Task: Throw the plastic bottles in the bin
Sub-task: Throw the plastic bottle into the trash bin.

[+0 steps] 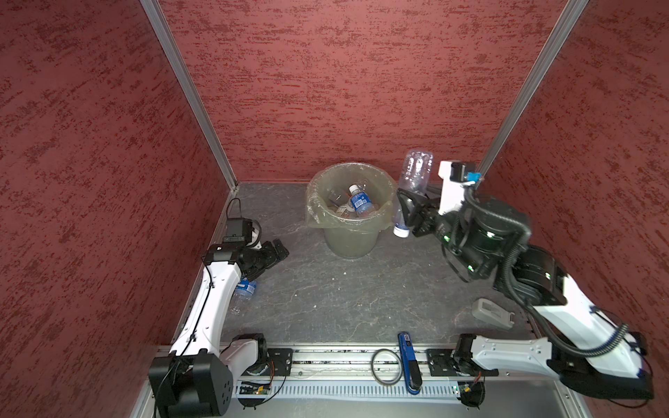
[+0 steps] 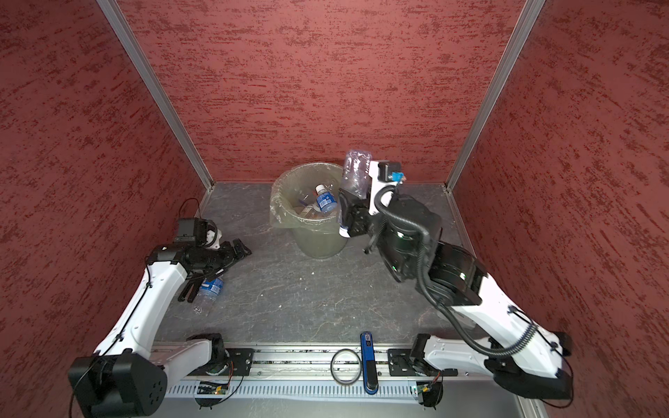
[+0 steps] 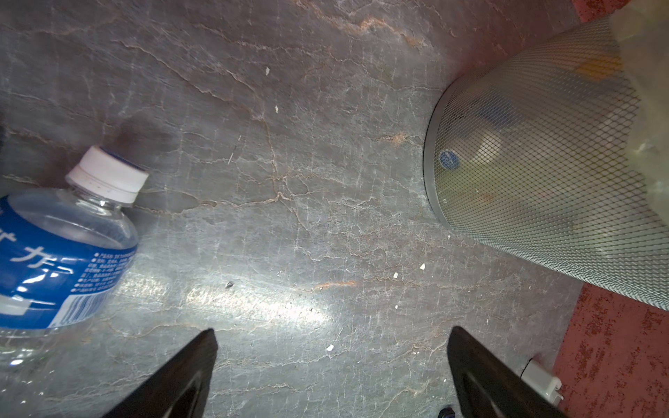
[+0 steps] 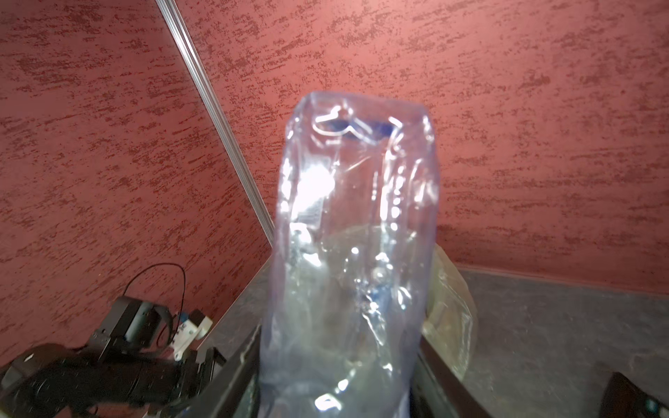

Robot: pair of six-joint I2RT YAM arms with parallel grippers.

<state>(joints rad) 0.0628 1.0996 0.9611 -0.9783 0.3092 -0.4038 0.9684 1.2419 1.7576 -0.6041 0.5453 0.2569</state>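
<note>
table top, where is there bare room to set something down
Free: mid table, bordered by bin, lying bottle, grey case and front rail. Crowded: beside the bin, where the right gripper has an upturned bottle.

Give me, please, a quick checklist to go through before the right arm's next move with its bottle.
1. Held bottle over the bin opening: cannot tell; it hangs cap down close by the rim.
2. Right hand grip: cannot tell; the bottle stands between its jaws.
3. Room in the bin: ok; the bottles inside lie below the rim.
4. Left hand free: ok; open and empty.
5. All bottles binned: not ok; a blue-label bottle lies on the table beside the left hand.
</note>
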